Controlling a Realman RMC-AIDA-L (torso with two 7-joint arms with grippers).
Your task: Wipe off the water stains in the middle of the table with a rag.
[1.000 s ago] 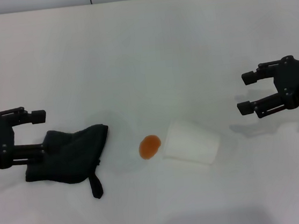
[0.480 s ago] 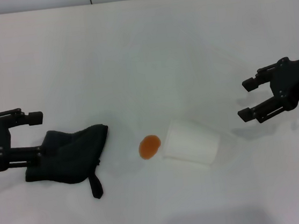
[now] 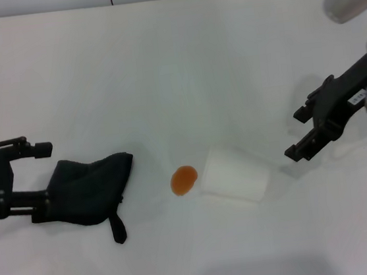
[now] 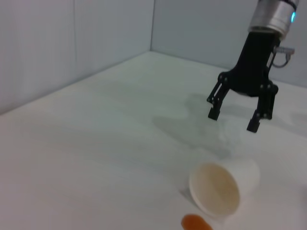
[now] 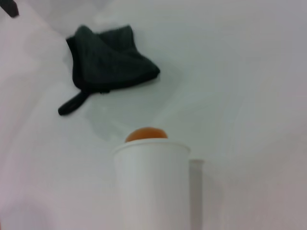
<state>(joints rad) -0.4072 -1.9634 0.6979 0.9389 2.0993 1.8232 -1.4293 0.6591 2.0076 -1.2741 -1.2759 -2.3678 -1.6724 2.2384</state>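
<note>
The black rag [image 3: 86, 187] lies crumpled on the white table [image 3: 175, 65] at the left, with its strap tab pointing to the front. It also shows in the right wrist view [image 5: 108, 64]. My left gripper [image 3: 37, 179] is open and empty, well above the table. The orange-brown water stain [image 3: 183, 179] sits in the middle, to the right of the rag, and also shows in both wrist views [image 4: 195, 223] [image 5: 146, 134]. My right gripper [image 3: 296, 134] is open and empty, just right of the cup, and also shows in the left wrist view [image 4: 232, 120].
A white paper cup [image 3: 234, 175] lies on its side right of the stain, its mouth toward the stain. It also shows in the left wrist view [image 4: 220, 187] and the right wrist view [image 5: 153, 187]. A grey wall runs along the table's far edge.
My right gripper has swung down and left toward the cup, with more of its arm in view. My left gripper has shifted slightly down beside the rag. Rag, stain and cup have not moved.
</note>
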